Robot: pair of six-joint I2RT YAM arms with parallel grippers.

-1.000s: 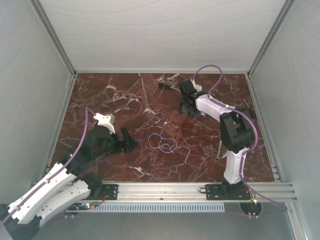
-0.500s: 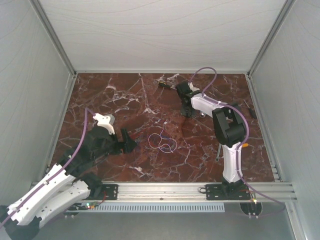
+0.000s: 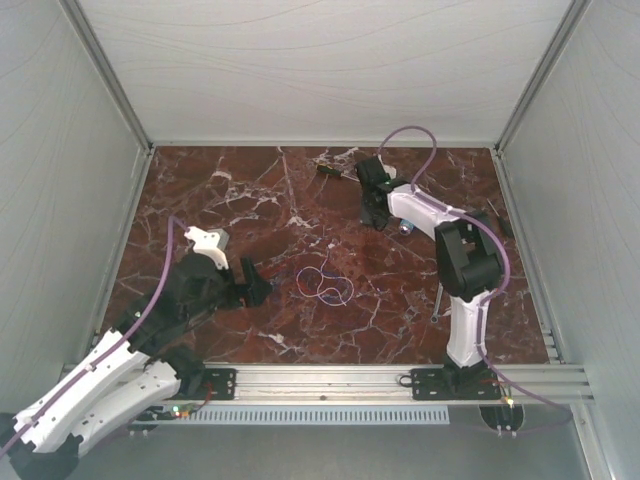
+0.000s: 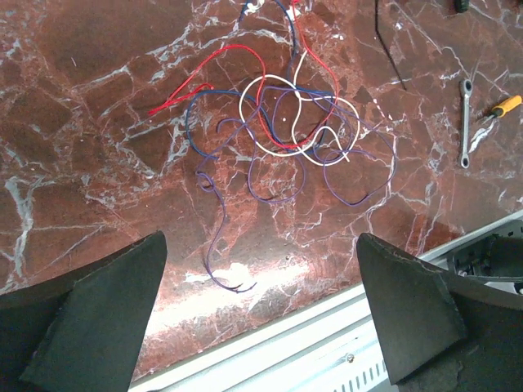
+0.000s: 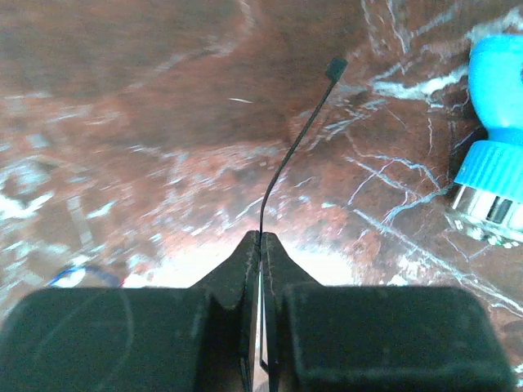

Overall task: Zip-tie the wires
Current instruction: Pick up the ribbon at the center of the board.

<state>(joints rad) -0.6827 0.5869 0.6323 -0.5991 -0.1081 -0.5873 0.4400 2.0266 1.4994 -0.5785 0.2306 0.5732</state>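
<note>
The wires (image 3: 323,283), a loose tangle of thin purple, whitish and red loops, lie in the middle of the marble table (image 3: 200,200). In the left wrist view the wires (image 4: 286,135) are ahead of my left gripper (image 4: 261,241), which is open and empty. That left gripper (image 3: 255,283) sits just left of the tangle. My right gripper (image 3: 370,220) is at the back of the table. In its wrist view the right gripper (image 5: 261,235) is shut on a thin black zip tie (image 5: 290,155), which curves up and away from the fingertips.
A blue-handled tool (image 5: 494,139) lies just right of the right gripper. A small wrench (image 4: 464,122) and an orange-handled screwdriver (image 4: 500,106) lie right of the wires. Another screwdriver (image 3: 330,171) is near the back edge. Grey walls enclose the table.
The right gripper has closed on the black zip tie, and its arm has shifted slightly at the back of the table. The left arm has not moved.
</note>
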